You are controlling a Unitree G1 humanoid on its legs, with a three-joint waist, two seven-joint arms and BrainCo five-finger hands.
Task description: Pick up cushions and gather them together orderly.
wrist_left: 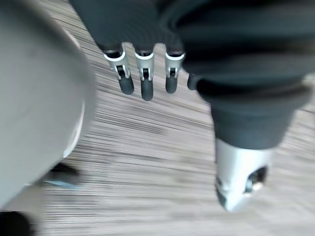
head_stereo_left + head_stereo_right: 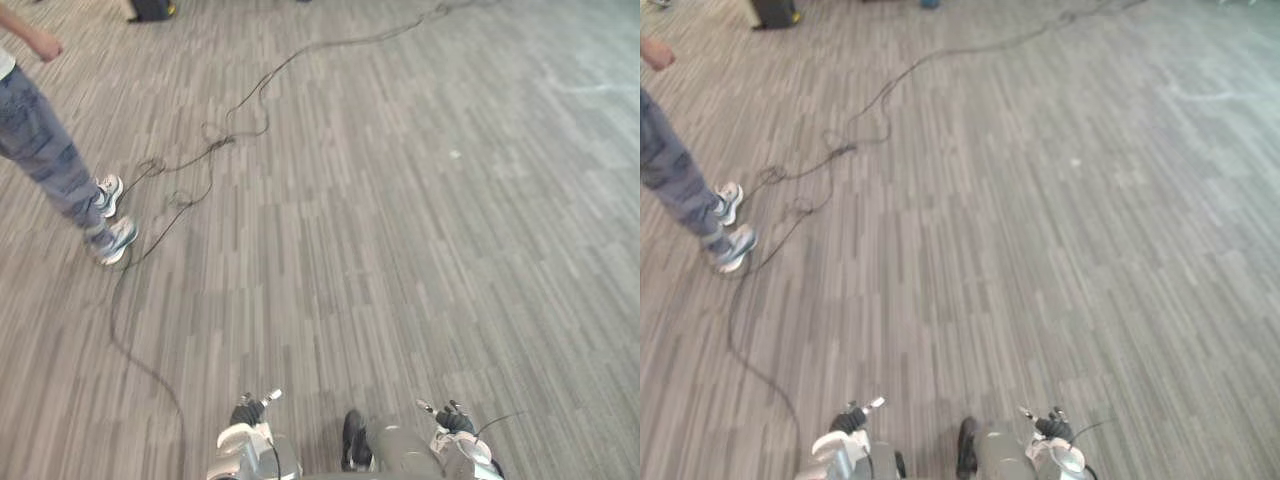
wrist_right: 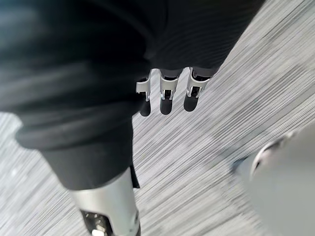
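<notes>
The left hand (image 2: 248,412) is held low at the near left, its fingers (image 1: 146,86) straight, slightly apart and holding nothing. The right hand (image 2: 455,419) at the near right matches it, relaxed and empty. Both point forward over the striped grey floor (image 2: 400,220), probably carried at the sides because nothing is within reach to grasp. A person (image 2: 45,150) stands at the far left. I cannot tell where the cushions lie, so finding them likely comes first.
</notes>
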